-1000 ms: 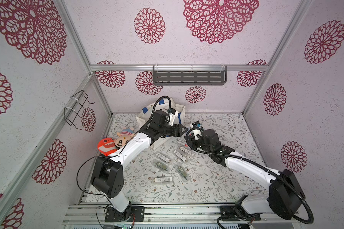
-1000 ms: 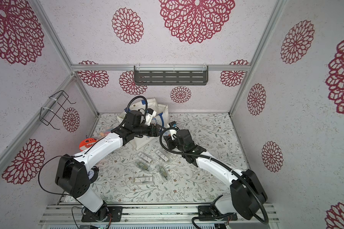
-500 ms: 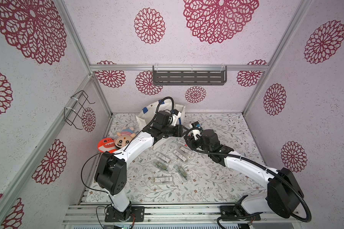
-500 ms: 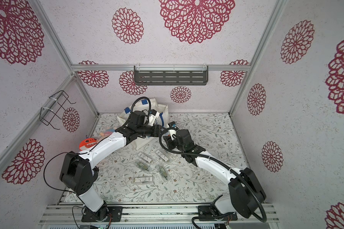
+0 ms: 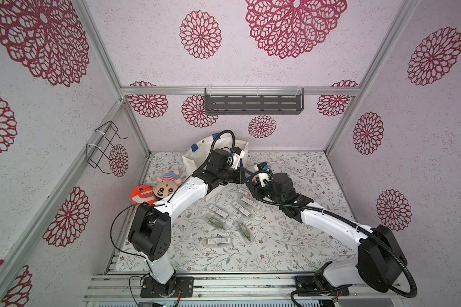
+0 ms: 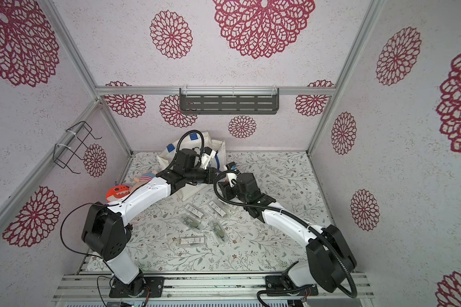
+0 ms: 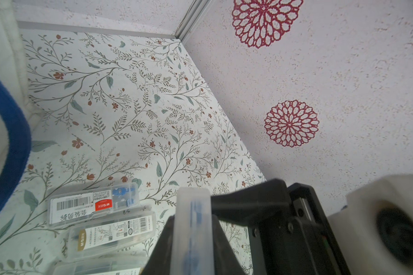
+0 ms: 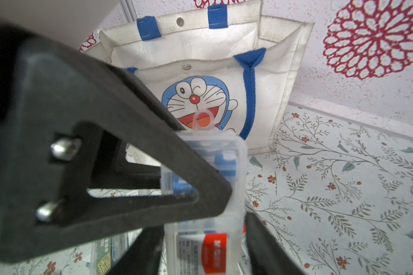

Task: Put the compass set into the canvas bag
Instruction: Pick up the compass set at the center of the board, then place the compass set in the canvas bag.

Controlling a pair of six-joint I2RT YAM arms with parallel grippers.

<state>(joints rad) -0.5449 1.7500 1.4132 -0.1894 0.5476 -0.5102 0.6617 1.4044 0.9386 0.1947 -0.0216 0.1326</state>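
Observation:
A clear plastic compass set (image 8: pixel 234 152) with a red label hangs in the air in front of the canvas bag (image 8: pixel 272 71). My left gripper (image 7: pixel 192 219) is shut on it, pinching its flat faces, and the case (image 7: pixel 191 238) shows edge-on there. My right gripper (image 8: pixel 204 235) is open, with one finger on each side of the case's lower end and a thin gap at each. In both top views the two grippers meet just right of the bag (image 5: pixel 194 162) (image 6: pixel 168 162). The bag stands upright and open, its cat print facing the grippers.
Several more clear compass cases (image 5: pixel 218 240) (image 6: pixel 190 240) (image 7: pixel 93 204) lie on the floral table below the grippers. A plush doll (image 5: pixel 167 186) and an orange toy (image 5: pixel 141 194) sit at the left. The walls carry a wire rack (image 5: pixel 104 146) and a grey shelf (image 5: pixel 253 103).
My left gripper has shut on the case. My right gripper, which was shut on the case, has opened.

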